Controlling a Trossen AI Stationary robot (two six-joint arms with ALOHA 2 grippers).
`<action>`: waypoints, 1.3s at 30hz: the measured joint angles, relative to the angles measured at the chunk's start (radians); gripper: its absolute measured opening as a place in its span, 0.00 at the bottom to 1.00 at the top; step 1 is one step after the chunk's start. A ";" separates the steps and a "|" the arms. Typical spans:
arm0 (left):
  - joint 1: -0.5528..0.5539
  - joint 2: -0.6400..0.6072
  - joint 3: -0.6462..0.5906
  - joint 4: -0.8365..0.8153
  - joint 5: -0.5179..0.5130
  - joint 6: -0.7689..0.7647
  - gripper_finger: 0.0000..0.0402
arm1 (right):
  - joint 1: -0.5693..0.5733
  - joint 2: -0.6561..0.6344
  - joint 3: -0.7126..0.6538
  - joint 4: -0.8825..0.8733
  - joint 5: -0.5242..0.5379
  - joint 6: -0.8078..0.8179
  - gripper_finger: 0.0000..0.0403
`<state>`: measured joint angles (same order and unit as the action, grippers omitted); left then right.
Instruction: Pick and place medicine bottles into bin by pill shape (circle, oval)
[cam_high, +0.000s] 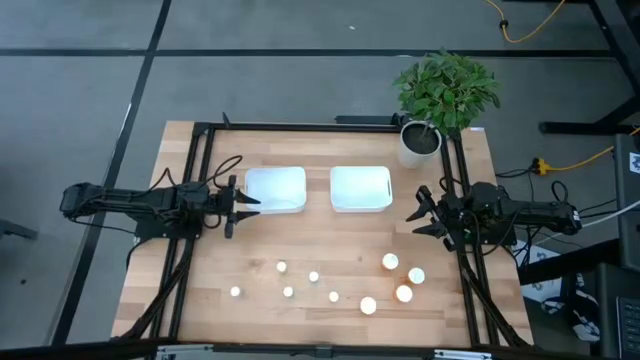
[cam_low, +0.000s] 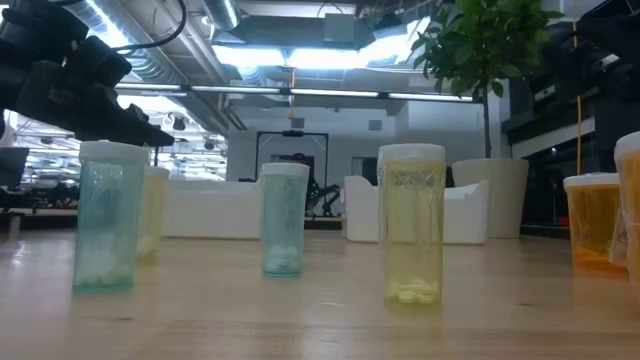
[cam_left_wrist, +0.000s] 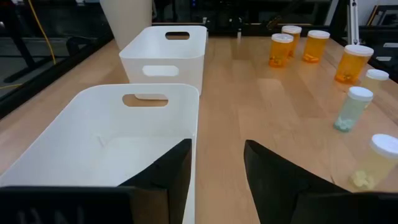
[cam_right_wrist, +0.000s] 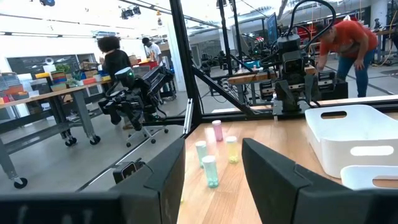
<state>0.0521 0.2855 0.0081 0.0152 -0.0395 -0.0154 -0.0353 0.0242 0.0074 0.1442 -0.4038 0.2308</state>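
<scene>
Several white-capped medicine bottles stand upright on their bases on the near half of the table. The small pale ones (cam_high: 288, 292) are left of centre and the wider orange ones (cam_high: 404, 294) are to their right. Two white bins (cam_high: 275, 188) (cam_high: 361, 187) sit side by side at mid-table. My left gripper (cam_high: 250, 203) (cam_left_wrist: 217, 144) hovers open at the left bin's left wall, pointing toward the table's right. My right gripper (cam_high: 415, 212) (cam_right_wrist: 212, 144) hovers open to the right of the right bin, pointing left. Nothing is between either pair of fingers.
A potted plant (cam_high: 421, 140) stands at the far right corner. A black frame (cam_high: 300, 127) runs along the table's far, left and right edges. In the low view the pale bottles (cam_low: 283, 220) stand apart, with bare wood between them. People (cam_right_wrist: 351, 43) work in the room beyond.
</scene>
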 joint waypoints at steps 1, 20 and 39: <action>0.000 0.000 0.000 0.000 0.000 0.000 0.35 | 0.000 0.000 0.000 0.000 0.000 0.001 0.40; 0.000 0.000 0.000 0.000 0.000 0.000 0.35 | 0.000 0.000 0.000 0.085 0.235 -0.006 0.40; 0.000 0.000 0.000 0.000 0.000 0.000 0.35 | 0.000 0.510 0.493 -0.682 0.353 0.316 0.40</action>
<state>0.0517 0.2858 0.0078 0.0154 -0.0395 -0.0151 -0.0353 0.5346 0.5002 -0.5376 -0.0512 0.5468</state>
